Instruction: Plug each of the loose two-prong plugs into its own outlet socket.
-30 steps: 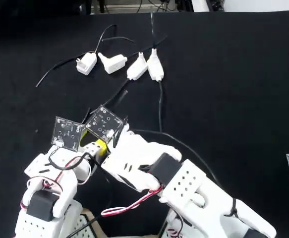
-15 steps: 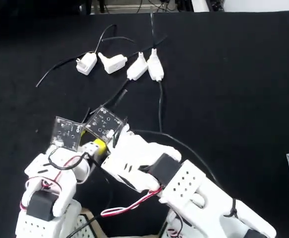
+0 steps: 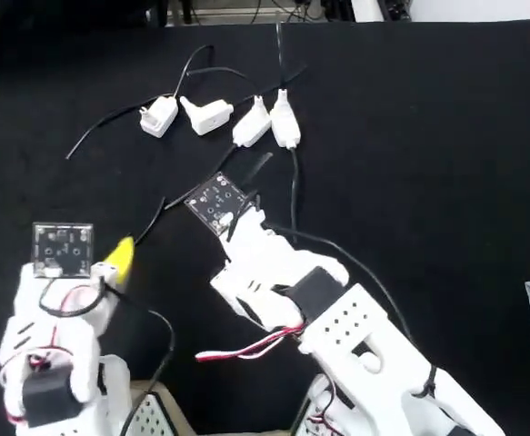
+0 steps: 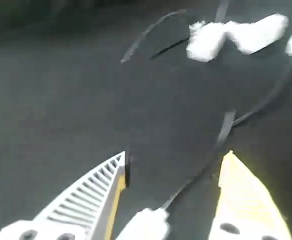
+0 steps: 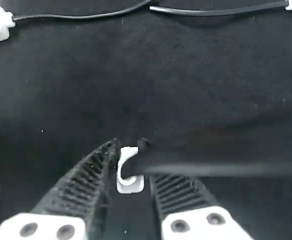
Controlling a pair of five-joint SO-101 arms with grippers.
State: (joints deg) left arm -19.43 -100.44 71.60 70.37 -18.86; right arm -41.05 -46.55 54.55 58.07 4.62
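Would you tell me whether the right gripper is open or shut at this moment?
Shut: the right gripper clamps both sides of a small white plug trailing a black cable.

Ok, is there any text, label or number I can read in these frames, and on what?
None can be read.
Left wrist circuit board: marks too small to read.
Right wrist circuit board: the same.
Four white connectors: no print shows.
Plug in the right gripper: no print shows.

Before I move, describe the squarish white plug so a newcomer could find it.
On the black table, four white pieces lie in a row at the far side. This plug is the left end one, blocky where the others taper.
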